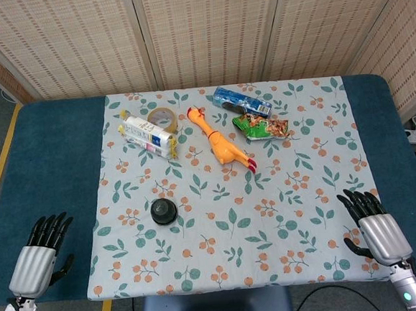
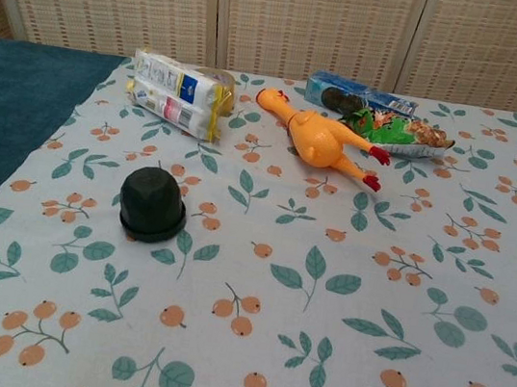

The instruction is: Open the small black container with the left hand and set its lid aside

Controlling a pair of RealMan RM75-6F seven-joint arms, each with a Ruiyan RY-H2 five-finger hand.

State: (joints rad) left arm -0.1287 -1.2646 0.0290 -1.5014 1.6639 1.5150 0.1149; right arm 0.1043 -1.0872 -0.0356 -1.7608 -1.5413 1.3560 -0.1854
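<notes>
The small black container (image 1: 163, 211) stands upright on the floral cloth, lid on, left of the table's middle; the chest view shows the container (image 2: 152, 203) as a dark dome on a wider base. My left hand (image 1: 40, 255) hovers over the near left corner of the blue table, fingers spread, holding nothing, well left of the container. At the near right edge of the cloth hovers my right hand (image 1: 376, 227), open too. Neither hand shows in the chest view.
At the far side lie a white packet (image 1: 147, 136), a tape roll (image 1: 161, 119), a rubber chicken (image 1: 219, 146), a blue packet (image 1: 242, 101) and a green snack bag (image 1: 262, 127). The floral cloth (image 1: 286, 236) covers the middle of the blue table (image 1: 43, 161).
</notes>
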